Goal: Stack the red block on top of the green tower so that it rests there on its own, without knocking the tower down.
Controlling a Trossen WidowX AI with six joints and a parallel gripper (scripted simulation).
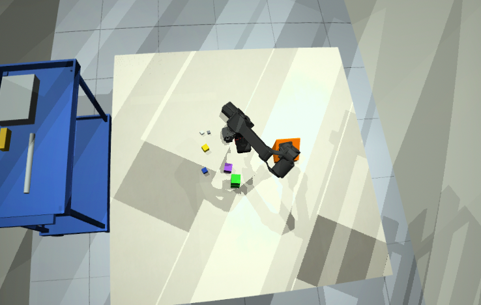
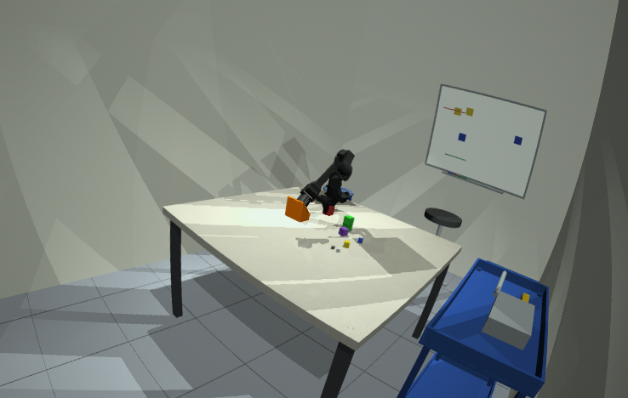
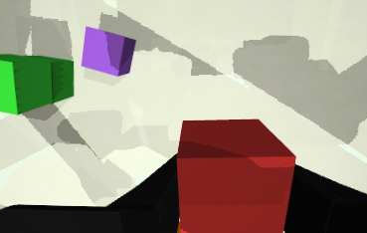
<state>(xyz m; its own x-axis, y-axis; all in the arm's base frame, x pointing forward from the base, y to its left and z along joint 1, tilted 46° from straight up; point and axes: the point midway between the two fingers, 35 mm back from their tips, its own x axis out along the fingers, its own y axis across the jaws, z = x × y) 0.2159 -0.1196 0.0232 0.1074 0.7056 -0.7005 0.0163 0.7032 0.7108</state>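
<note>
My gripper [image 3: 221,159] [image 2: 328,205] is shut on the red block [image 3: 232,169] [image 2: 329,212], with one black finger on each side of it. It holds the block well above the table. The green tower [image 1: 235,179] [image 2: 348,222] [image 3: 16,82] stands upright a short way off; in the wrist view it is at the upper left. A purple block [image 1: 227,167] [image 2: 343,230] [image 3: 107,51] lies close beside the tower. In the overhead view the arm hides the red block almost fully.
A yellow block [image 1: 204,147] [image 2: 346,243], a blue block [image 1: 204,170] [image 2: 360,240] and two tiny grey cubes [image 1: 204,132] lie near the tower. The arm's orange base [image 1: 294,142] [image 2: 296,210] stands on the table. A blue cart [image 1: 64,151] stands left of the table.
</note>
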